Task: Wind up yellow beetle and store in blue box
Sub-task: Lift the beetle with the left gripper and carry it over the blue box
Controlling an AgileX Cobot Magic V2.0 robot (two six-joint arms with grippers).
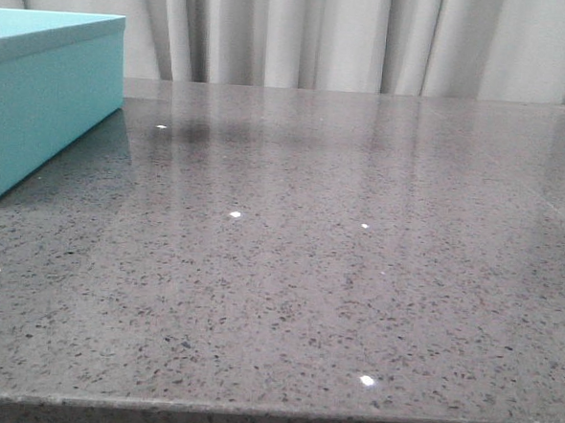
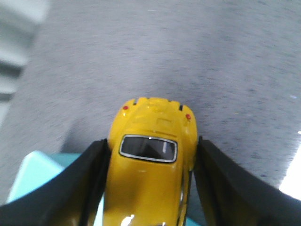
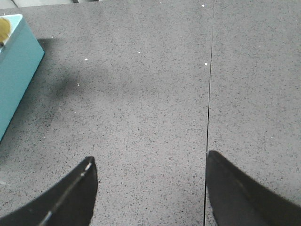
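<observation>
Yellow beetle: glossy yellow toy car (image 2: pixel 150 174) clamped between the left gripper (image 2: pixel 149 188) fingers, above the turquoise-blue rectangular box (image 1: pixel 40 101).
Right gripper (image 3: pixel 148 188): spread wide, holding nothing, over grey speckled stone counter (image 1: pixel 336 272).

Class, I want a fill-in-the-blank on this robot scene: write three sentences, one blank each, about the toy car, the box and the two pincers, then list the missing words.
1. The left pincer is shut on the ____ beetle.
2. The right pincer is open and holds ____ above the grey table.
3. In the front view, the blue box stands at the table's ____ edge.

Missing words: yellow; nothing; left
</observation>
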